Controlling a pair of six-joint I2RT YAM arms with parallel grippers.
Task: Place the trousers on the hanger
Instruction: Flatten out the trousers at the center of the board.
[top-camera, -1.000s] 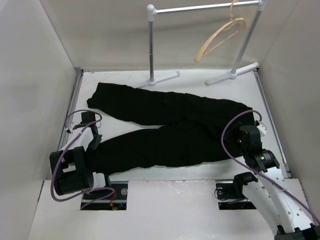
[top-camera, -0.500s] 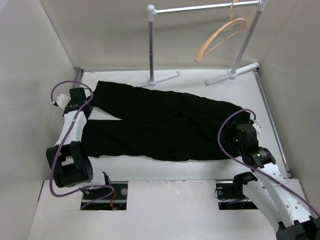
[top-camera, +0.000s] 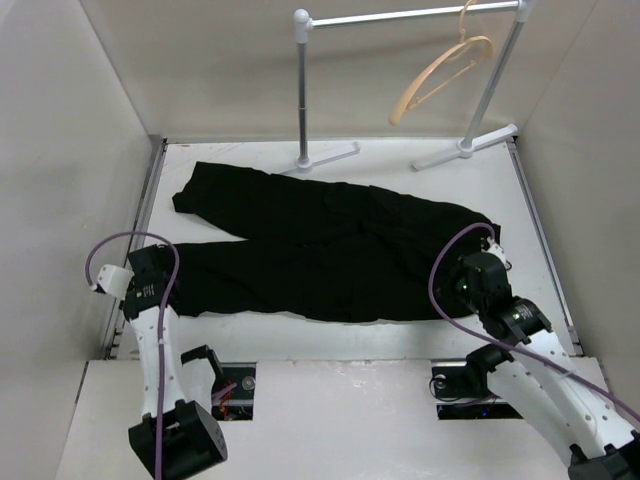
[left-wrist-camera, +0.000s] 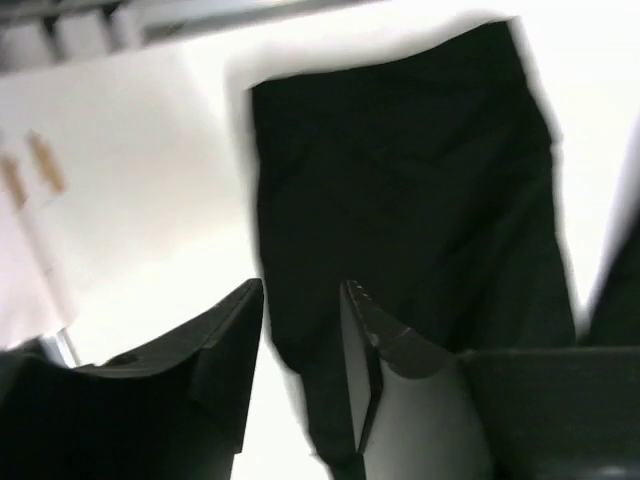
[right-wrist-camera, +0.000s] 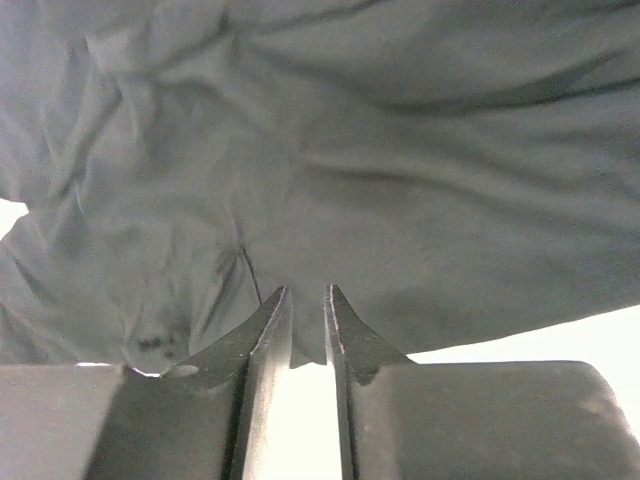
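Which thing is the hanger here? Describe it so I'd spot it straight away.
Look to the far right of the table, where a white metal rail stand rises. The hanger dangles from its bar, tilted. It is the only tan wooden thing, slim and curved.

Ahead of left gripper (top-camera: 152, 265) and right gripper (top-camera: 462, 272), trousers (top-camera: 330, 250) cover the table (top-camera: 390, 170); beyond, rail stand (top-camera: 303, 90) posts obstruct.

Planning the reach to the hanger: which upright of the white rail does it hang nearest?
The right upright: the hanger hangs from the rail just beside it, well away from the left upright.
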